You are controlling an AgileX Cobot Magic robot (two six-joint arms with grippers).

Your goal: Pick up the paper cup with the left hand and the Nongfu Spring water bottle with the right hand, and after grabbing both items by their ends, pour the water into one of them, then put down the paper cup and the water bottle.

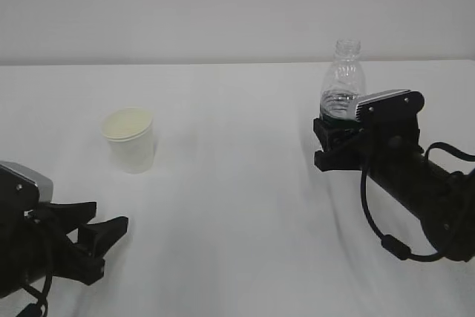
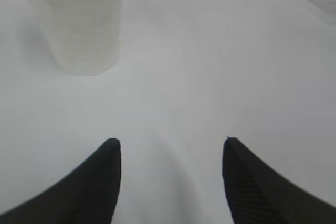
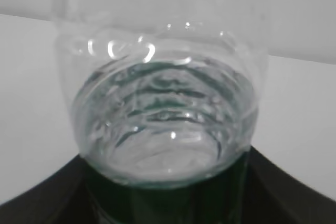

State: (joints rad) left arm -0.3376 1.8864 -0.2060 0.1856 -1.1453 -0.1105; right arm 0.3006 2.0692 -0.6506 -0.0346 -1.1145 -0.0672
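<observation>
— How many things stand on the tabletop [image 1: 237,183]?
— One: a paper cup [image 1: 131,139] left of centre. The Nongfu Spring water bottle [image 1: 342,79] at right is held up, upright, water [image 3: 163,124] inside.
— And the arms?
— Two. The left hand [image 1: 102,237] rests near the cup, jaws apart, holding nothing. The right hand [image 1: 338,139] has its jaws closed around the bottle's lower body.

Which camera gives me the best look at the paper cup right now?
The exterior view: it shows the whole paper cup upright on the table, rim and pale inside included. The left wrist view shows only its lower body, cropped at the top. The right wrist view is filled by the bottle; no cup.
</observation>
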